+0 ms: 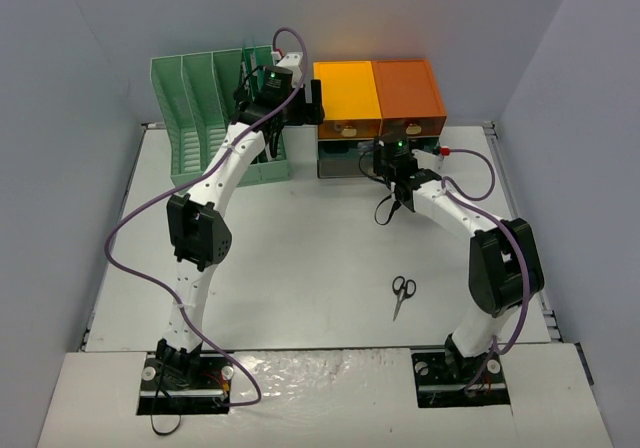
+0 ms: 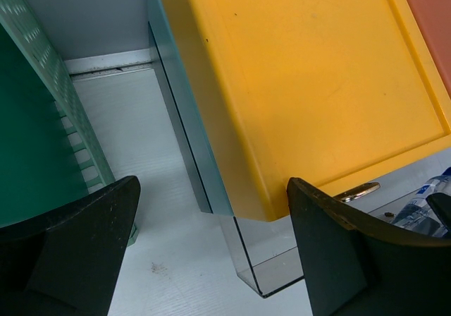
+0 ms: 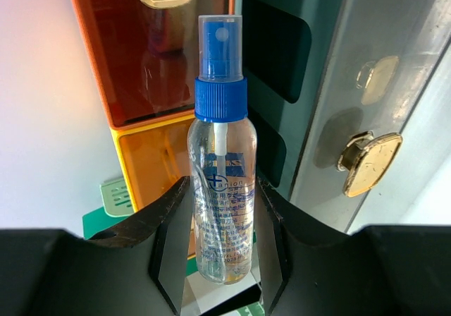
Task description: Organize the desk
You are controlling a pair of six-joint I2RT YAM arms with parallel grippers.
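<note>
Scissors show only overhead; right pincer clasps spray bottle.

Plain pale grey walls behind and on both sides of the orange drawer cabinet, cabinet at the far edge of a white desk, green file rack just left of the cabinet, soft even light, cabinet's left top glowing yellow

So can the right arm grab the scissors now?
Probably not yet: its gripper is full with the spray bottle. The scissors lie in the open, nothing around them.
</note>
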